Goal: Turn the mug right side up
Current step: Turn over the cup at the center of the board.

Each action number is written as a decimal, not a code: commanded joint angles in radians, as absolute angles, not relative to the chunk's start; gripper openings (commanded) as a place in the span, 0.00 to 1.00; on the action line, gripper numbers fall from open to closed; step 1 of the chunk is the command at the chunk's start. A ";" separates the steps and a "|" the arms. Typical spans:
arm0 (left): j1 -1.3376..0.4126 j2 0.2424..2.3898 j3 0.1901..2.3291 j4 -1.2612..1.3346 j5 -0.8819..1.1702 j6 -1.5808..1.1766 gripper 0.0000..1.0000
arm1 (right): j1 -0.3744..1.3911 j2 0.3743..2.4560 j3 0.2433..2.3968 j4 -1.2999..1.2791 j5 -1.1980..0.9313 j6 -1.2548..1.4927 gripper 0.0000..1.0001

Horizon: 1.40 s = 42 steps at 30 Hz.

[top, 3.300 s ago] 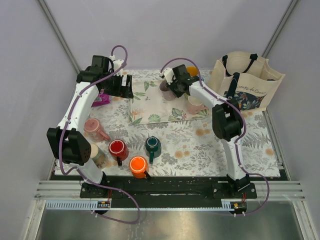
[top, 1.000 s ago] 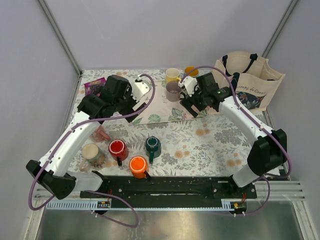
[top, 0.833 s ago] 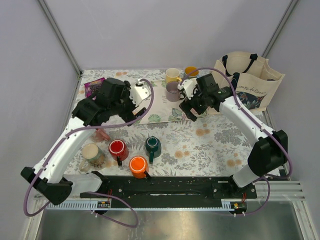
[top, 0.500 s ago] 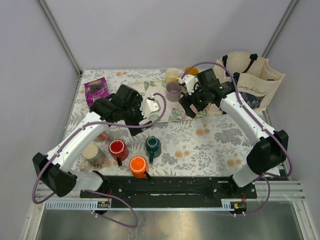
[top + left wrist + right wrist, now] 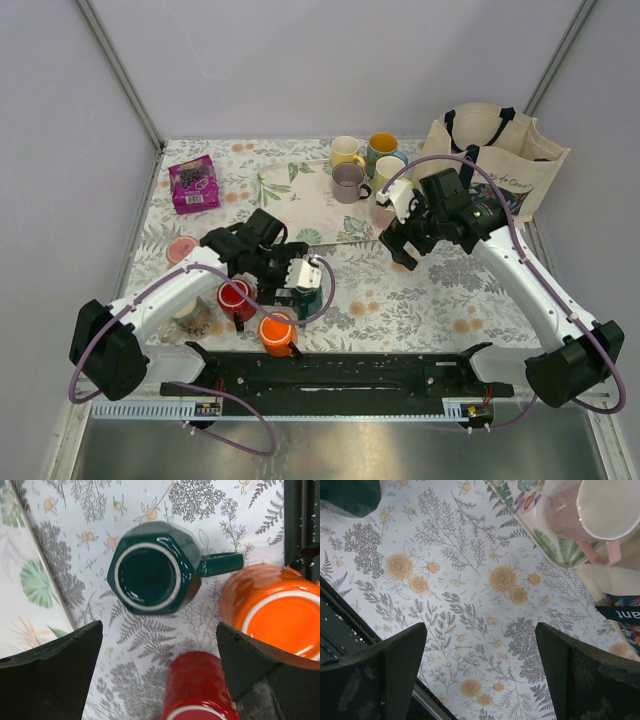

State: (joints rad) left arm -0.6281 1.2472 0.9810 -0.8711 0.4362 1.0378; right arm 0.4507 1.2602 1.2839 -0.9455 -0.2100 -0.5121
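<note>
Both arms are pulling back from the far end of the surface [image 5: 470,605]. The left tool [image 5: 157,630], which was out by the purple packet [image 5: 194,184] a few seconds ago, is sweeping in across the placemat [image 5: 300,195] toward the near middle. The right tool [image 5: 480,630] is drawing away from the cluster of mugs at the placemat's far edge. The salmon-pink mug [image 5: 181,248] is sitting about where it was, well off to the left tool's left and a little beyond it, partly tucked beside that arm. It is showing only a flat round face upward, so it is probably still resting on its rim, and neither wrist view is catching it. Nothing is looking done on the task yet, and the left tool is seeming to be over its target, the dark green mug, so it will likely be needing to come down. Its fingers are standing fully apart, gripping and touching nothing, hovering above the upturned base of the dark green mug [image 5: 150,575], with the red mug [image 5: 197,690] and the orange mug [image 5: 270,610] close beside. The right tool is likewise spread wide and empty, hanging over bare floral cloth, with the paler pink mug [image 5: 607,505] upright off beyond one finger.
</note>
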 commanded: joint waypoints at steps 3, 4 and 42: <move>-0.658 1.337 1.034 -0.785 0.509 1.258 0.99 | 0.451 1.266 1.275 -0.989 -0.308 -0.523 1.00; -0.664 1.353 1.045 -0.785 0.511 1.267 0.97 | 0.451 1.266 1.281 -0.992 -0.307 -0.523 1.00; -0.718 1.594 1.321 -0.564 0.299 0.037 0.94 | 0.433 1.008 0.965 -0.672 -0.525 -0.525 1.00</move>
State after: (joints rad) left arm -0.7193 1.6539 1.2789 -0.5953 0.3637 0.1173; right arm 0.4374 1.1439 1.0649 -0.8753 -0.4274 -0.4587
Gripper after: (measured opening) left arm 0.863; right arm 0.993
